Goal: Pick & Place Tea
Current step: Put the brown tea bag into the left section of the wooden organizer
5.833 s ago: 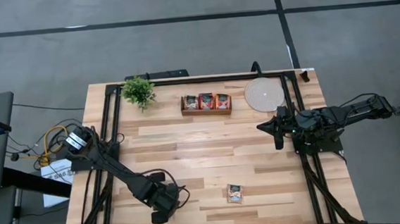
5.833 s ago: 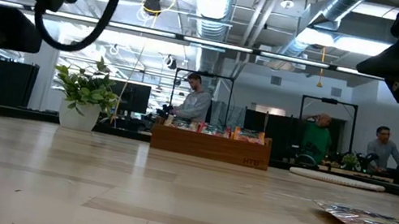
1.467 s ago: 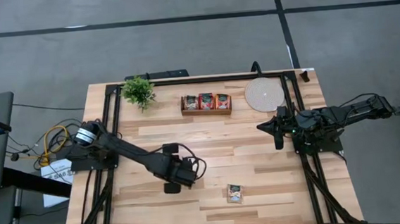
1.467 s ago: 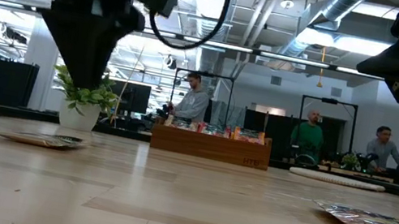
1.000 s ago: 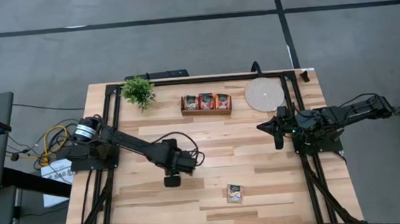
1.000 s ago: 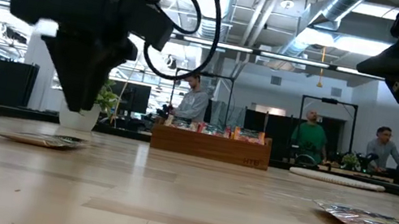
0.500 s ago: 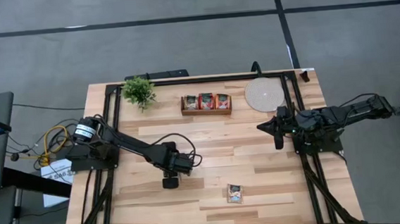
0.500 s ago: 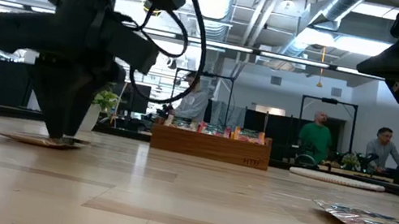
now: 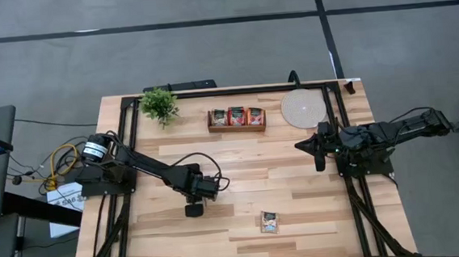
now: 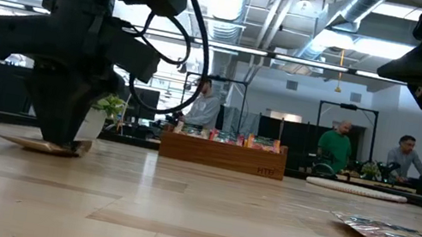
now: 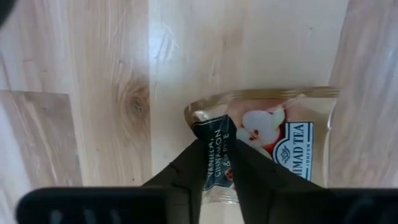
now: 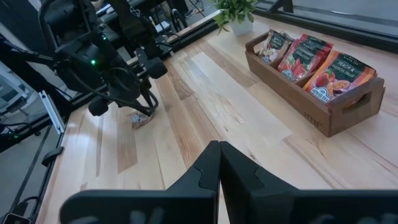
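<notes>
A small potted plant (image 9: 159, 105) stands near the far left corner of the bench (image 9: 300, 213), and a round pale disc (image 9: 302, 108) lies near the far right corner. Between them, along the far edge, sits a long brown wooden tray (image 9: 237, 128). Beyond the bench, several people (image 10: 330, 148) stand in the room.

In the high view the left gripper (image 9: 192, 210) is hiding the tea sachet (image 11: 273, 140) beneath it. In the wrist view the gripper's fingers are covering part of that sachet.
</notes>
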